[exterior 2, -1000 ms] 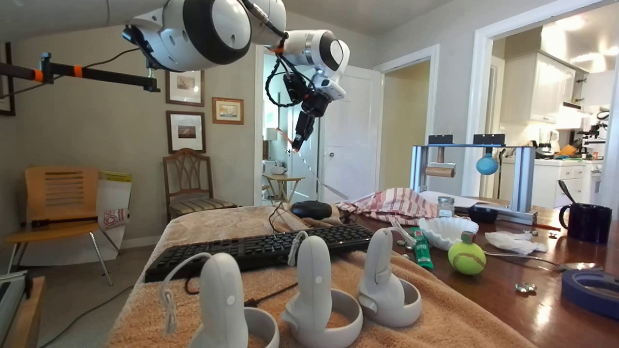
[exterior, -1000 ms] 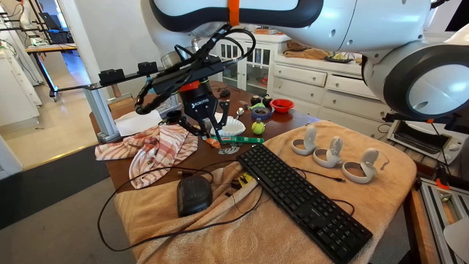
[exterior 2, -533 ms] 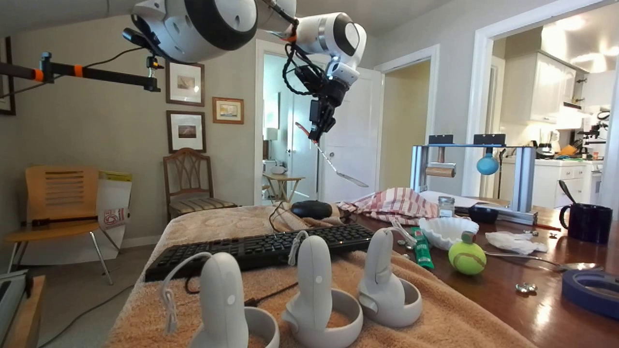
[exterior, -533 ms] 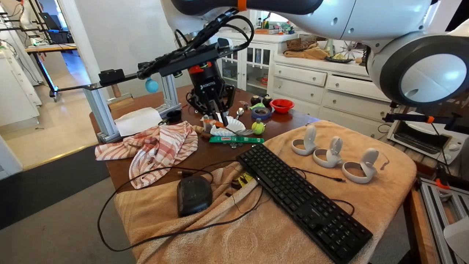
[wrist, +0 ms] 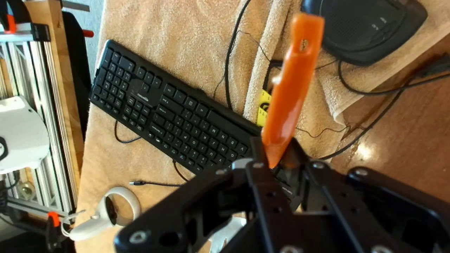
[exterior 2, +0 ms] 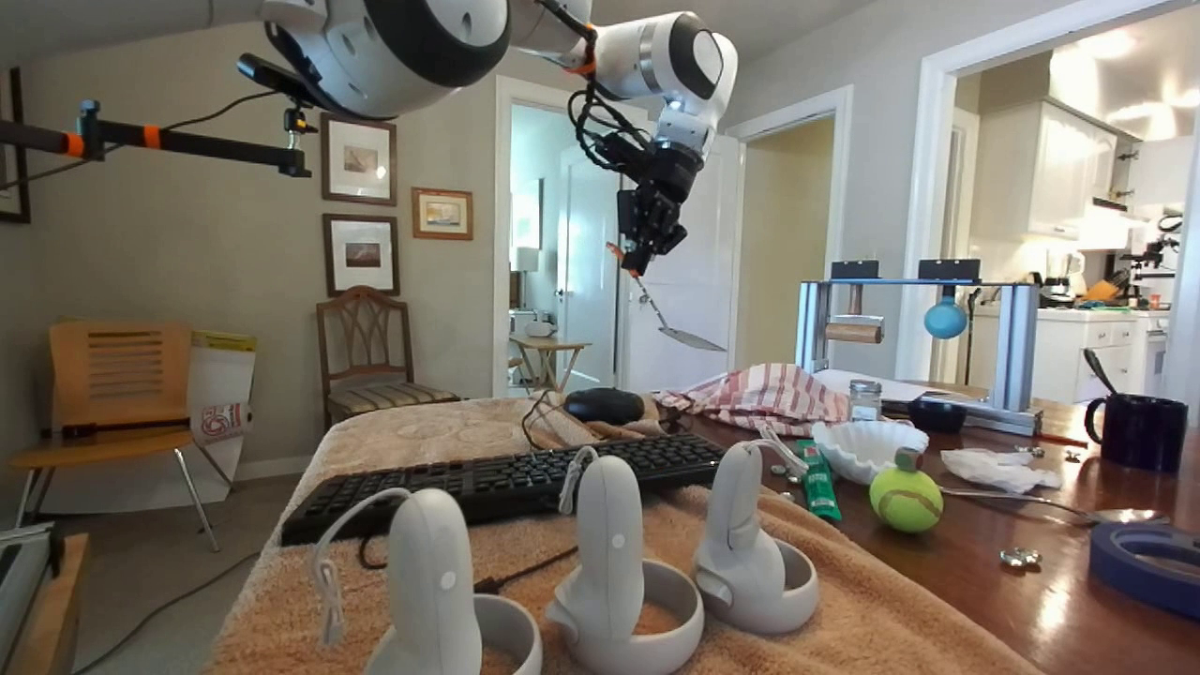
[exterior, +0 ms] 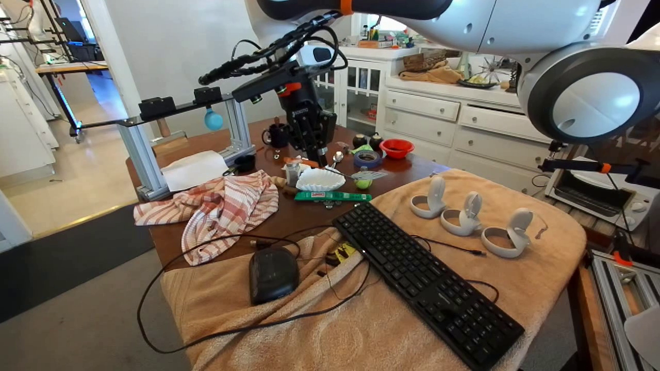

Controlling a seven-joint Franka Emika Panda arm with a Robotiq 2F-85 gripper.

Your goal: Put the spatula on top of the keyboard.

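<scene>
My black two-finger gripper (exterior 2: 636,266) clamps the slim orange-handled metal spatula (wrist: 291,88) aloft; pick done. Left: I lower it onto the long black plastic keyboard (exterior: 425,281); release.

I count three controllers (exterior 2: 611,553), one keyboard (exterior: 428,284), one spatula (wrist: 291,93), one tennis ball (exterior 2: 905,503), one red bowl (exterior: 397,153), one black mug (exterior 2: 1139,435).

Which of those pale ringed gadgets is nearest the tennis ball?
The end gadget nearest the green tube; the middle gadget and last gadget stand farther from the ball.
</scene>
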